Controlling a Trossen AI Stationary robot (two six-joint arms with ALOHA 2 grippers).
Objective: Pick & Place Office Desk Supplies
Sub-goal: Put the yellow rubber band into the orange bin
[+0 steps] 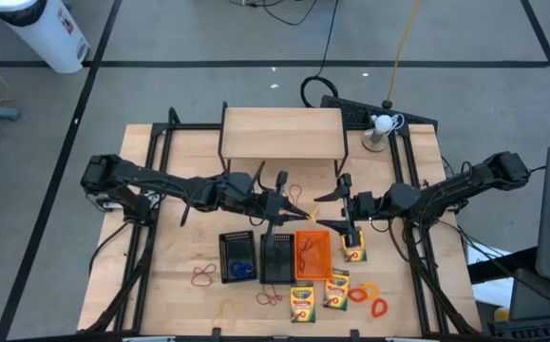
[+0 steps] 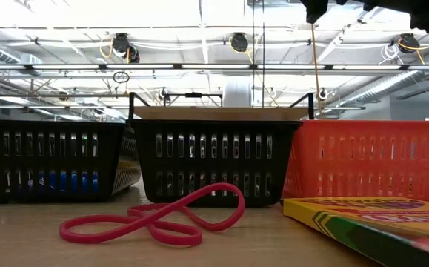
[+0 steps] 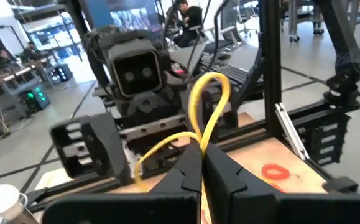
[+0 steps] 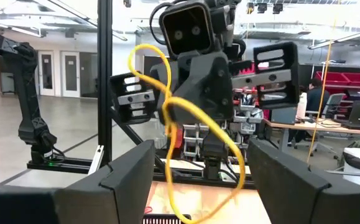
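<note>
1. The left gripper (image 1: 292, 201) is raised over the table centre, its two dark fingers (image 3: 189, 177) pressed together on a thin yellow rubber band (image 3: 207, 112) that loops upward from the tips.
2. The right gripper (image 1: 333, 211) faces it from three o'clock, close by, fingers (image 4: 127, 171) spread wide. The yellow loop hangs between them (whether either finger touches the band cannot be told).
3. Below both grippers, toward six o'clock, three small mesh trays stand side by side: a black mesh tray (image 1: 237, 256) holding a blue rubber band (image 1: 241, 270), a second black mesh tray (image 1: 277, 258), and an orange mesh tray (image 1: 313, 254) with a red band inside.
4. One small yellow-and-green crayon box (image 1: 353, 249) lies just at three o'clock of the orange tray; two further crayon boxes (image 1: 302, 302) lie at its six o'clock.
5. A red rubber band (image 1: 203, 275) lies loose on the light wooden table (image 1: 161, 294) at nine o'clock of the trays; orange-red rubber bands (image 1: 369, 296) lie near the right front corner.
6. In the low view a pink-red band (image 2: 155, 216) lies in front of the middle tray.
</note>
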